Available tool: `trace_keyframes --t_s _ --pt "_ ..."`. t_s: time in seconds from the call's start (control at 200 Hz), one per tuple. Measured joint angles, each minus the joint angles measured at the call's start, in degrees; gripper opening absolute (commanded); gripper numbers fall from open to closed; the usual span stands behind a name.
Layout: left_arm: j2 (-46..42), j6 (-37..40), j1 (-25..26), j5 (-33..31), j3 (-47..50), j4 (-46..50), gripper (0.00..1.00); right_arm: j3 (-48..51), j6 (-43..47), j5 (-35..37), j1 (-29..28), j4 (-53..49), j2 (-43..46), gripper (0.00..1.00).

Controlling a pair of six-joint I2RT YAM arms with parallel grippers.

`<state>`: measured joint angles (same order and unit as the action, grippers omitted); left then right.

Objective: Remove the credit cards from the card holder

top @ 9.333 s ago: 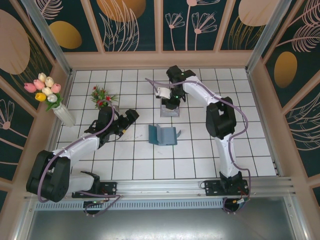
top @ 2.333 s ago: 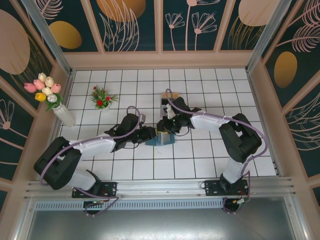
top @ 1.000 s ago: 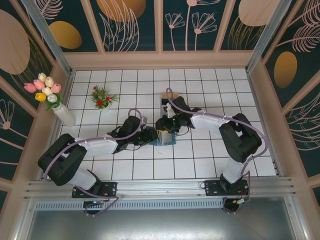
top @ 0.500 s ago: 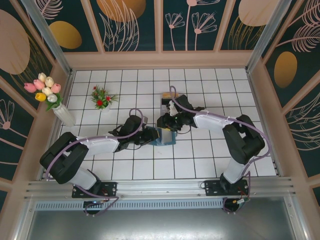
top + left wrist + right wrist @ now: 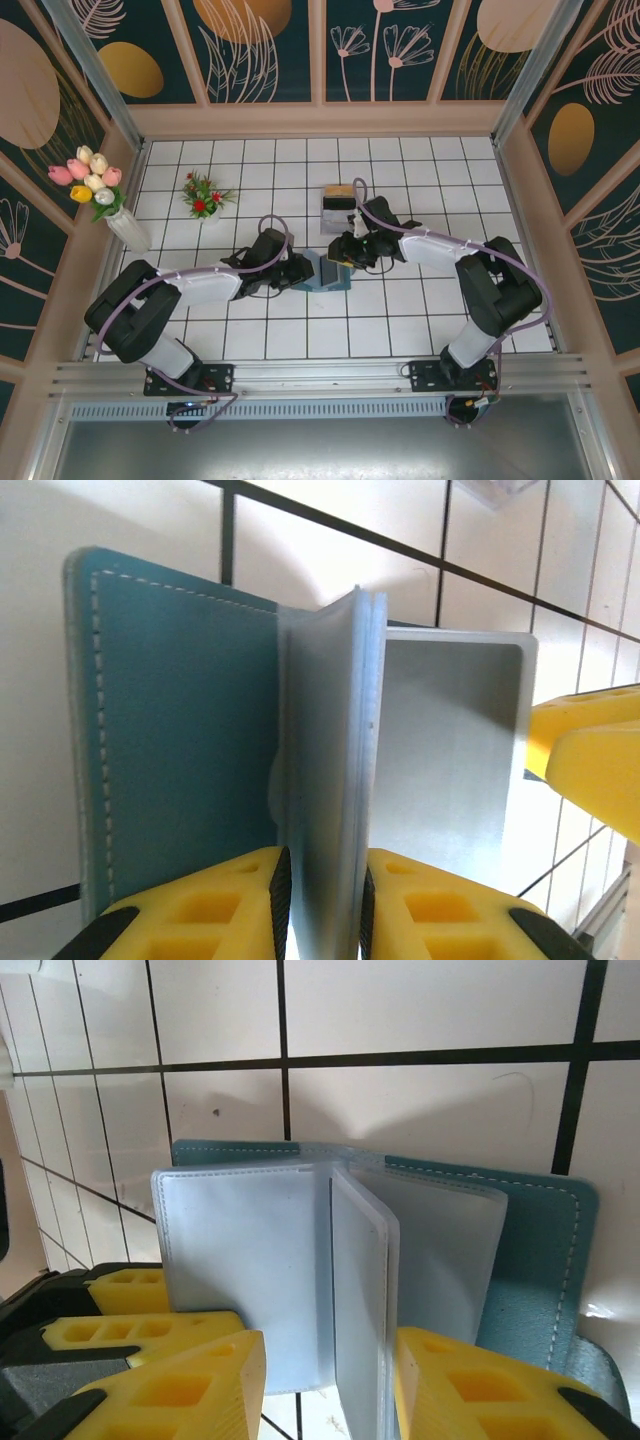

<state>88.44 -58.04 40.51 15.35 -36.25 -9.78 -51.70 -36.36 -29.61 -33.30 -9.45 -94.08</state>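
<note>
The card holder [image 5: 324, 272], dark teal, lies open on the tiles between both grippers. Its teal cover [image 5: 170, 730] lies flat, and frosted grey-white sleeves [image 5: 330, 750] stand upright from the spine. My left gripper [image 5: 318, 900] is shut on those upright sleeves, both pads pressing them. From the opposite side, my right gripper [image 5: 330, 1380] is open and straddles one upright sleeve [image 5: 360, 1290], with a gap at its left finger [image 5: 170, 1390]. The credit cards are hidden; I cannot tell which sleeves contain them. From above, the left gripper [image 5: 303, 272] and right gripper [image 5: 345, 250] flank the wallet.
A grey stand with a tan top edge [image 5: 338, 205] sits just behind the right gripper. A small red flower plant [image 5: 203, 193] and a vase of tulips [image 5: 100, 190] stand at the left. Wooden walls [image 5: 320, 120] enclose the tiled floor.
The right gripper and forearm have shifted slightly right and toward the near side, uncovering more of the stand. The left gripper has tightened on the sleeves. The wallet has stayed in place.
</note>
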Motion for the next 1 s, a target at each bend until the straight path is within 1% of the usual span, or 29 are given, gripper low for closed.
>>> trace_keyframes --t_s 0.105,0.22,0.415,0.57,0.681,0.821,0.921,1.001 --pt "-0.5 0.1 0.0 -1.2 0.0 1.4 0.28 0.0 0.0 0.3 0.1 0.0 0.0 0.39" --pt "-1.2 -0.1 0.0 -1.9 0.0 1.5 0.27 0.0 0.1 1.9 0.1 -0.7 0.0 0.38" --pt "-1.3 -0.8 0.0 -2.1 1.6 0.2 0.26 -1.6 0.9 7.7 0.7 -4.7 0.3 0.39" --pt "-2.0 -0.8 0.0 -2.4 1.8 0.5 0.26 -2.7 1.5 12.9 1.4 -6.3 4.1 0.41" --pt "-2.4 -0.7 0.0 -2.4 1.8 0.5 0.26 -3.1 1.5 14.2 1.4 -6.4 7.6 0.41" --pt "-2.4 -0.7 0.0 -2.4 1.8 0.6 0.26 -3.6 1.8 13.4 1.4 -5.3 8.7 0.38" --pt "-2.4 -0.7 0.0 -2.6 1.8 0.6 0.26 -3.7 2.0 12.8 0.7 -5.2 8.2 0.32" --pt "-2.4 -0.7 0.0 -2.6 1.8 0.6 0.25 -4.2 2.1 11.8 -1.0 -4.4 6.5 0.28"
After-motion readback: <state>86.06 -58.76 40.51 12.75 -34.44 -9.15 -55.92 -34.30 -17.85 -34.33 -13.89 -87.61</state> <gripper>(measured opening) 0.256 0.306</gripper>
